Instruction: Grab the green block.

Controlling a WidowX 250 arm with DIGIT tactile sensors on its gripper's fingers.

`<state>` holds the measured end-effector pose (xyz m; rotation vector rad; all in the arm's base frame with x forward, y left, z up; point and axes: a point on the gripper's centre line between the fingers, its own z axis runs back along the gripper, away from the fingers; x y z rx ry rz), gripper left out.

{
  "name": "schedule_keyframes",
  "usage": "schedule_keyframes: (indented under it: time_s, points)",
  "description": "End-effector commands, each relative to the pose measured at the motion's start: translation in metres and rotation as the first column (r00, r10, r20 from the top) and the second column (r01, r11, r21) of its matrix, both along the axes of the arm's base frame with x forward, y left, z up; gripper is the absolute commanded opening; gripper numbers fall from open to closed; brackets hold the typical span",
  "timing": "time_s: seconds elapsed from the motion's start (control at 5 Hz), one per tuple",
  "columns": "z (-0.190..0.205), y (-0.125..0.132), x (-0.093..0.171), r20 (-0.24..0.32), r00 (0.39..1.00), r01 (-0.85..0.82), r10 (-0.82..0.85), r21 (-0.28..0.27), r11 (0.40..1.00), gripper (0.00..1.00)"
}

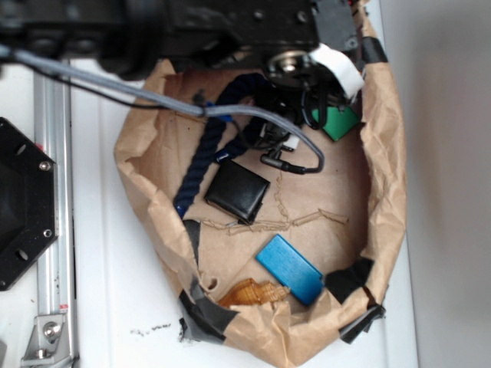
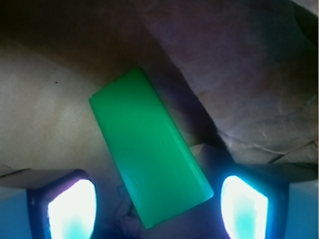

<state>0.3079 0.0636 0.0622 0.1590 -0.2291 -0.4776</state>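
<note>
Only wrist view: green block (image 2: 149, 149) between end effector (image 2: 158, 206) fingers (image 2: 72, 209).

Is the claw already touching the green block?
Apart. The wrist view shows the green block lying between the open claw fingers, with dark gaps on both sides of it.

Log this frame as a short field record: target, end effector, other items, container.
target: green block, flat on the paper, near the bag wall
end effector: open, one finger on each side of the block's near end, not closed on it
other items: blue block, black wallet-like item, dark blue rope
container: brown paper bag, rim rolled down
</note>
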Motion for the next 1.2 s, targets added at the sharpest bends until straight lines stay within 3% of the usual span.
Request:
schedule_keyframes:
  time_s: [0.0, 0.4, 1.0]
  points:
    - [0.003, -0.038, -0.005, 0.065, 0.997, 0.041, -0.036, -0.078, 0.996, 1.0]
    - [0.007, -0.053, -0.006, 0.065, 0.997, 0.043, -0.037, -0.093, 0.995, 1.0]
    - [-0.007, -0.013, 0.018, 0.077, 0.996, -0.032, 0.037, -0.066, 0.997, 1.0]
